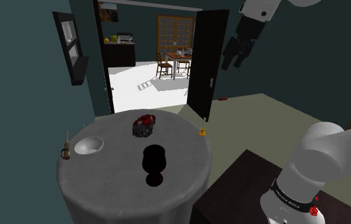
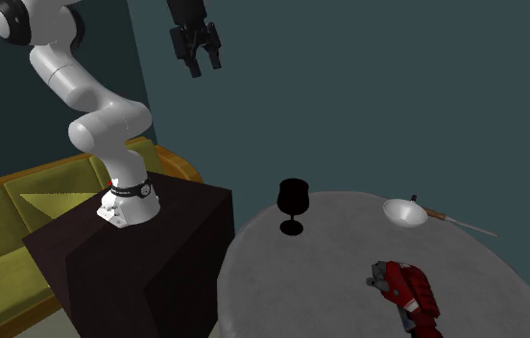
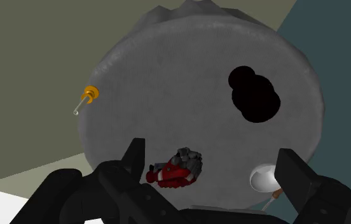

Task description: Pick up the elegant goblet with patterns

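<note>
The goblet (image 1: pixel 154 162) is drawn plain black, with a round cup, a short stem and a round foot. It stands upright on the round grey table (image 1: pixel 114 175), near the edge closest to the stand. In the second exterior view the goblet (image 2: pixel 293 200) stands at the table's (image 2: pixel 321 278) left part. My gripper (image 1: pixel 233 62) hangs high up near the side of the table by the stand, open and holding nothing. It appears far up over the stand (image 2: pixel 196 65) in the second exterior view. In the wrist view the goblet (image 3: pixel 252 95) lies far below, beyond my spread gripper (image 3: pixel 213 162).
A red and grey toy-like object (image 1: pixel 144 124) lies at the table's far side. A white bowl (image 1: pixel 88 146) and a wooden-handled tool (image 1: pixel 66 149) sit at the shoulder view's left edge. A small orange item (image 1: pixel 201 132) perches on the rim. A black door (image 1: pixel 207 57) stands open behind.
</note>
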Controlling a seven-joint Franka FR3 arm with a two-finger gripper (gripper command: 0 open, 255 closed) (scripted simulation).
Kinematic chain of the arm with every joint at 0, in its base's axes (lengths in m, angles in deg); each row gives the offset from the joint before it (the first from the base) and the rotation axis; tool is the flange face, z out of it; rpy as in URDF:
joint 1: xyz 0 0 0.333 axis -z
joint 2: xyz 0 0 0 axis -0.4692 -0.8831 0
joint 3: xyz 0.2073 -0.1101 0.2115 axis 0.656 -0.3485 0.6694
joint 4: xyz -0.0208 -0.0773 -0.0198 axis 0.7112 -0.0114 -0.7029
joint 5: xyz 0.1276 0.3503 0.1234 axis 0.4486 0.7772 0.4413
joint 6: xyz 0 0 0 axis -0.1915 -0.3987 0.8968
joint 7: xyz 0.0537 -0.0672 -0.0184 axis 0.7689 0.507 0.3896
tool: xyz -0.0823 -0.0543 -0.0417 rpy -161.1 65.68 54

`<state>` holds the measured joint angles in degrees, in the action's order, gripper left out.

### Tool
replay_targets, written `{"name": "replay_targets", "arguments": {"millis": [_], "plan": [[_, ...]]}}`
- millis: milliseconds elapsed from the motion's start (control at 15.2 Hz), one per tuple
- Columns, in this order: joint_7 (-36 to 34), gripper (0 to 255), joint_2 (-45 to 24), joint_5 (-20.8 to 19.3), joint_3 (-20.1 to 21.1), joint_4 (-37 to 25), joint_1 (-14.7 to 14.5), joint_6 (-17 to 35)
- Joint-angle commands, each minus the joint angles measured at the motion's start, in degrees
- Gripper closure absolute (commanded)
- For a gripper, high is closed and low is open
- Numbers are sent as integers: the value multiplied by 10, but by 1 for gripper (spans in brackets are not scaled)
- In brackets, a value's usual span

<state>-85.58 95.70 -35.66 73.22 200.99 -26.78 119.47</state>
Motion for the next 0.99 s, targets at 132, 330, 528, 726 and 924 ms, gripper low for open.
{"name": "replay_targets", "arguments": {"millis": [132, 330, 528, 726, 924], "plan": [[-9, 0, -12, 3, 14, 24, -2, 33], [-24, 0, -35, 8, 36, 56, -6, 83], [-39, 0, -66, 11, 59, 81, -9, 133], [-55, 0, -103, 12, 81, 101, -10, 184], [-73, 0, -147, 10, 104, 114, -11, 236]]}}
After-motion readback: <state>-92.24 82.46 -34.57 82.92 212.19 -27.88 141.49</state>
